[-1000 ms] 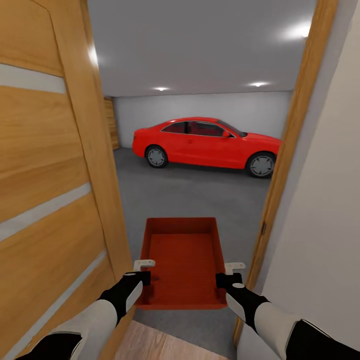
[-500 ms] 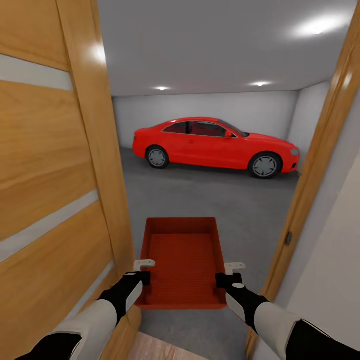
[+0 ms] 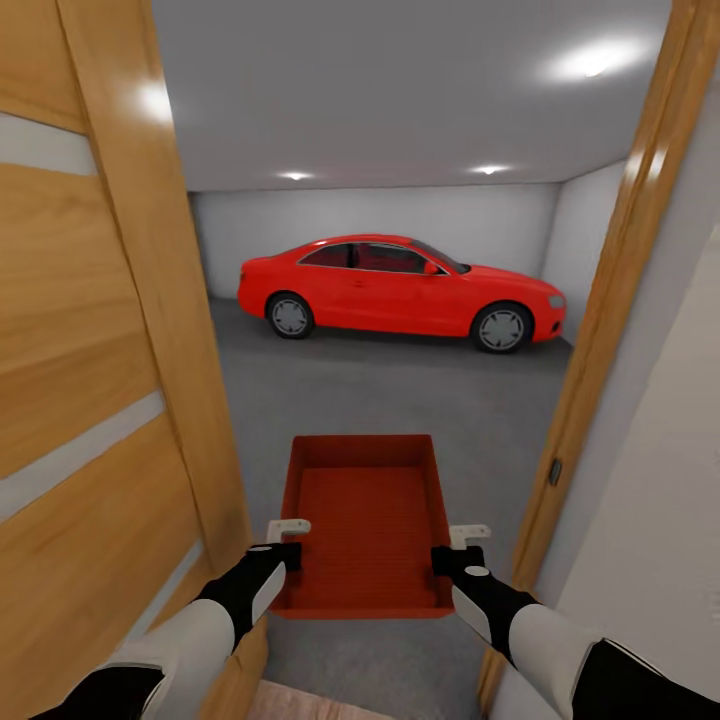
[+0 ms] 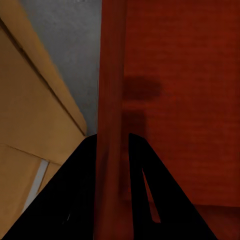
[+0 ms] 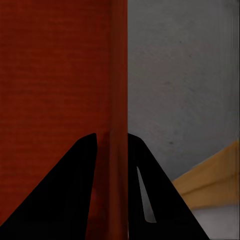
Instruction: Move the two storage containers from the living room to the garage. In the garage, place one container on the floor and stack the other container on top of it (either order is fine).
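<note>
Nearest in the head view, two black-and-white forearms reach forward, carrying one orange-red storage container between them, held level above the ground at the doorway. The left claw is clamped on the container's left wall near its close end; in the left wrist view, the dark fingers straddle the thin red wall, one outside and one inside the bin. The right claw is clamped on the right wall the same way, and the right wrist view shows its fingers pinching the wall with the ribbed red interior on one side and grey concrete on the other. The container is lidless, with a finely ribbed bottom.

A sliver of light wood plank flooring shows under the arms. To the left stands an open wooden door with pale horizontal stripes, close beside the left arm. To the right rises the wooden door frame, then a plain light wall.

Beyond the threshold spreads the dark grey concrete floor of the garage. Farther off, a red car is parked side-on before the grey-white back wall. Recessed ceiling lights glow overhead.
</note>
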